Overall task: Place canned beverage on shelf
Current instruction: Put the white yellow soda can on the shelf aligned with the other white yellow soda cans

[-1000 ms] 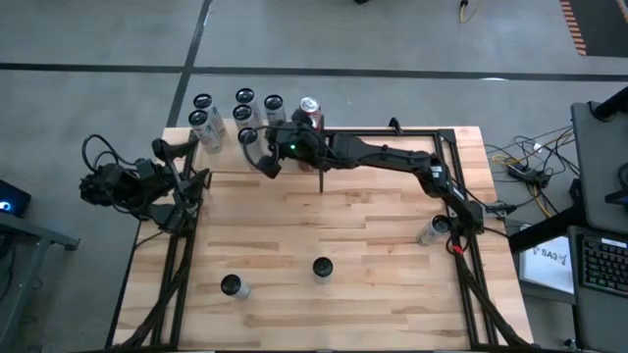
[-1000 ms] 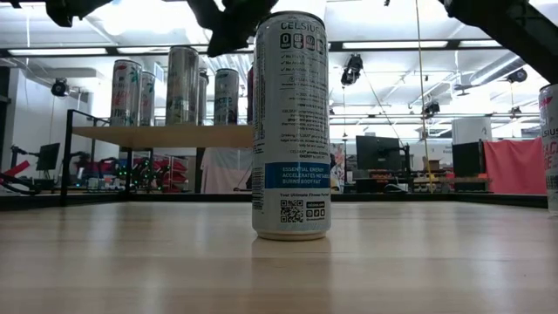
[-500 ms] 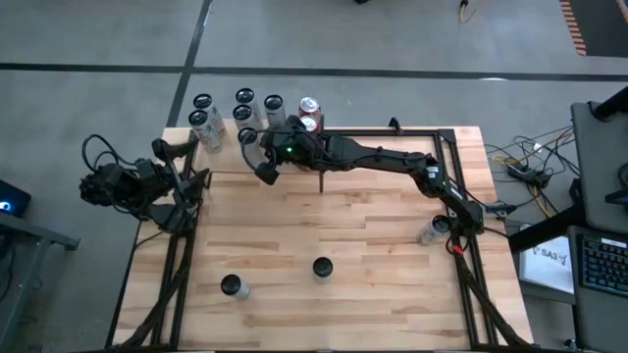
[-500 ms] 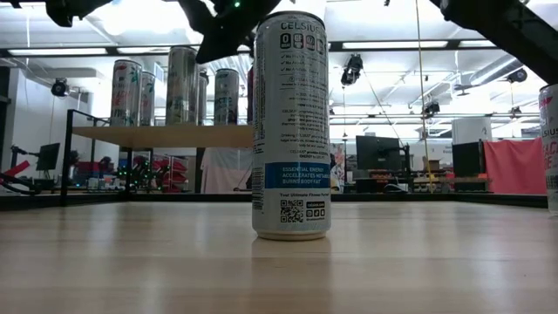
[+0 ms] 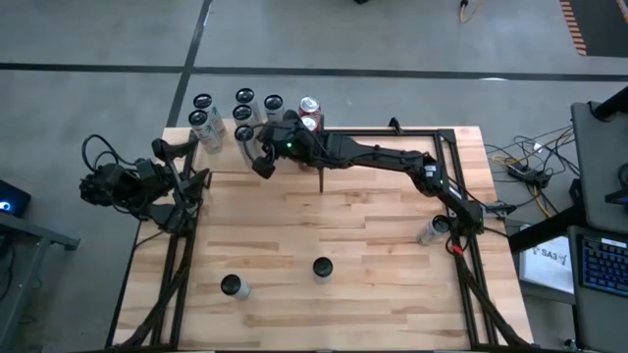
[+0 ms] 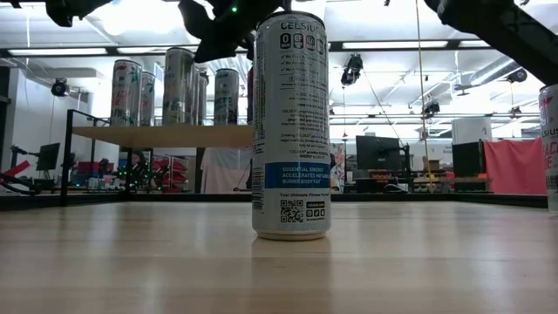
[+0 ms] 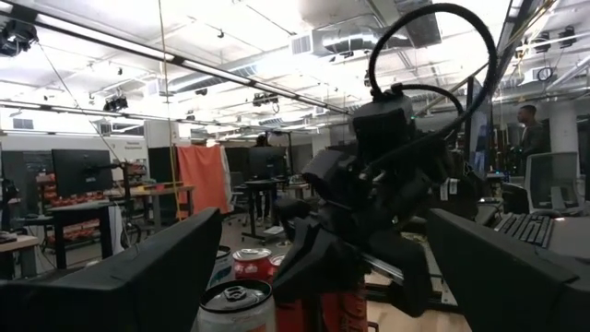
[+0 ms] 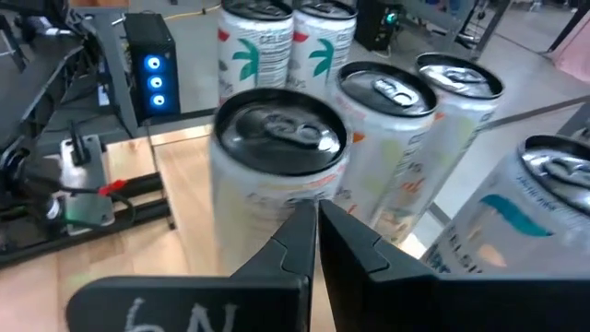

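Note:
The shelf (image 6: 157,135) stands at the table's far left and carries several upright cans (image 5: 243,113) on their bases. My right gripper (image 5: 261,163) reaches over the shelf's near side from the right. It is shut, holds nothing, and its tips stand right before the nearest can (image 8: 281,138), a dark-topped one (image 5: 247,134). My left gripper (image 5: 194,182) waits open by the table's left edge. In the low view the right gripper (image 6: 214,30) shows above the cans. My right gripper points slightly down toward the table's left, its shut fingertips (image 8: 313,221) right at the side (image 8: 267,207) of the nearest can. Whether they touch it I cannot tell. The can stands upright on the shelf.
Three more cans stand on the tabletop: one near the front left (image 5: 234,286), one front middle (image 5: 322,267), which fills the low view (image 6: 290,126), and one by the right edge (image 5: 435,230). Between them lies bare wood.
My right gripper has moved a little toward the table's left edge along the shelf's near side, staying shut. The nearest can on the shelf has shifted slightly left; the other cans have kept their places.

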`<state>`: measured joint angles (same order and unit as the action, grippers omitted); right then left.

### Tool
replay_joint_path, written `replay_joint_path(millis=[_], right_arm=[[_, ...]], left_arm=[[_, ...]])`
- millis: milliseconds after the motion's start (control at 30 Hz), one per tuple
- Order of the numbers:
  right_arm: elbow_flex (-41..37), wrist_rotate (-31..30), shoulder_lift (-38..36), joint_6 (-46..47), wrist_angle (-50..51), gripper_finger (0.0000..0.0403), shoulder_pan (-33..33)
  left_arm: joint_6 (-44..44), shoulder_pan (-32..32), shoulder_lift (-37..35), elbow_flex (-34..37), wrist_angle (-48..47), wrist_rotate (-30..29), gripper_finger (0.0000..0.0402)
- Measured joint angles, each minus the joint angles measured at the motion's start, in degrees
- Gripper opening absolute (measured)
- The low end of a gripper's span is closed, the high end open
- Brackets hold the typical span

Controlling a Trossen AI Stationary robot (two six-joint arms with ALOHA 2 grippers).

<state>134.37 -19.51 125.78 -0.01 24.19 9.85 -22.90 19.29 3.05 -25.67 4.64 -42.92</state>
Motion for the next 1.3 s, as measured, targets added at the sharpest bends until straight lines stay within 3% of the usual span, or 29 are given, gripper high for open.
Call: replay_joint_path(millis=[300, 567, 667, 1300], right_arm=[[0.0, 0.0, 0.02, -3.05, -1.53, 0.0009, 0.61], [0.52, 1.87, -0.07, 0.5, 4.3, 0.0009, -0.49], [0.48, 4.88, 0.07, 0.44, 3.17, 0.0009, -0.86], [0.46, 4.22, 0.7, -1.68, -0.96, 0.0009, 1.04]], left_arm=[[0.0, 0.0, 0.0, 0.0, 0.0, -0.02, 0.0366], [-0.43, 0.0, 0.0, 0.0, -0.13, -0.02, 0.0366], [-0.44, 0.0, 0.0, 0.0, -0.13, -0.02, 0.0366], [-0.44, 0.0, 0.0, 0.0, -0.15, -0.02, 0.0366]])
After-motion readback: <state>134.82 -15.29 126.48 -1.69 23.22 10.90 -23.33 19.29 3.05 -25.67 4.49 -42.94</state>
